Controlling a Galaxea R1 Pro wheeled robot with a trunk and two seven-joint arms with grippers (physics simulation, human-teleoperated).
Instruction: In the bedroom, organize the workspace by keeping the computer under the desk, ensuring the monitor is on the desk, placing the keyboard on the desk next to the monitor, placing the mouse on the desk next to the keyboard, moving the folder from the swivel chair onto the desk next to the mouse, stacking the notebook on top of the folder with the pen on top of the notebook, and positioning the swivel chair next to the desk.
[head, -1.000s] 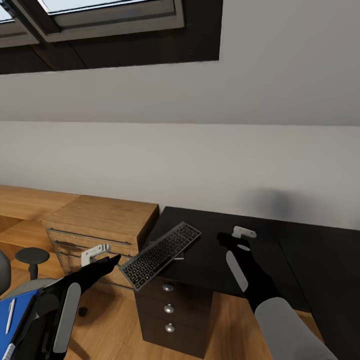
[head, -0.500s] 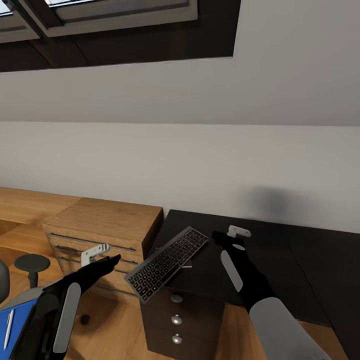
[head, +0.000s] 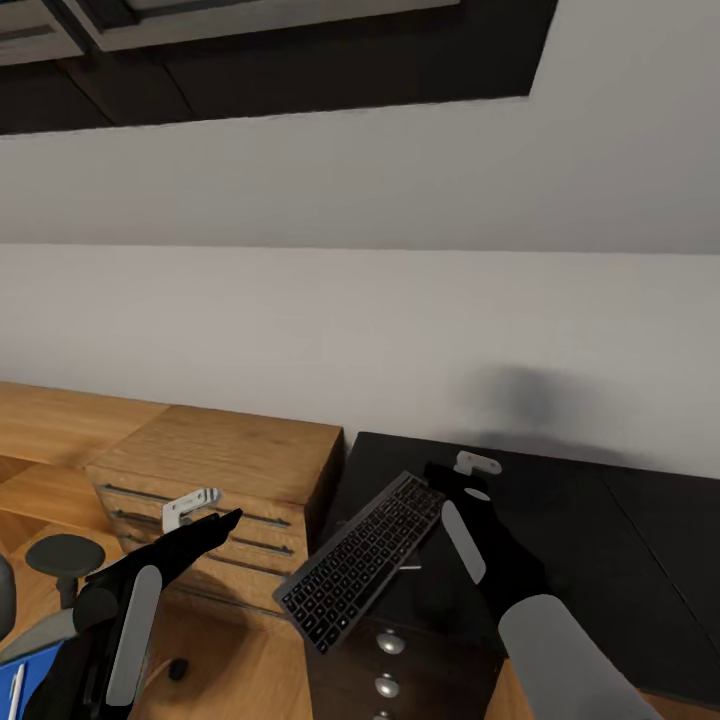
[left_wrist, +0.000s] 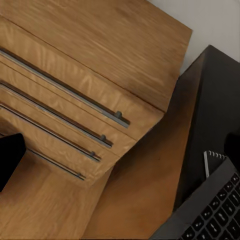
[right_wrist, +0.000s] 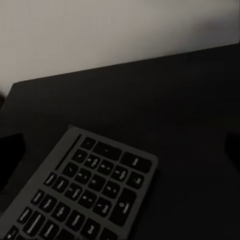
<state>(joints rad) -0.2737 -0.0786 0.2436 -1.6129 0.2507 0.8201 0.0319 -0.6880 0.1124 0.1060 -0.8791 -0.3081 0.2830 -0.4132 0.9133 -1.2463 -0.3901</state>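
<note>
Keyboard (head: 363, 562) lies on desk (head: 560, 520) at its near-left corner, long axis diagonal, far-right end toward the wall, near-left end jutting past the desk edge over the drawers. It rests partly on a notebook (left_wrist: 214, 161), whose spiral edge peeks out beneath.

Right gripper (head: 470, 478) hangs just over the keyboard's far-right end; much the nearer arm. Right wrist view: keypad end (right_wrist: 107, 182) directly below, fingertips spread at frame edges, nothing held.

Left gripper (head: 205, 512) sits left, in front of wood drawer unit (head: 225, 450); opening cannot be judged, nothing visibly held.

Judgement: next move is sliding keyboard right and farther onto the desk
</note>
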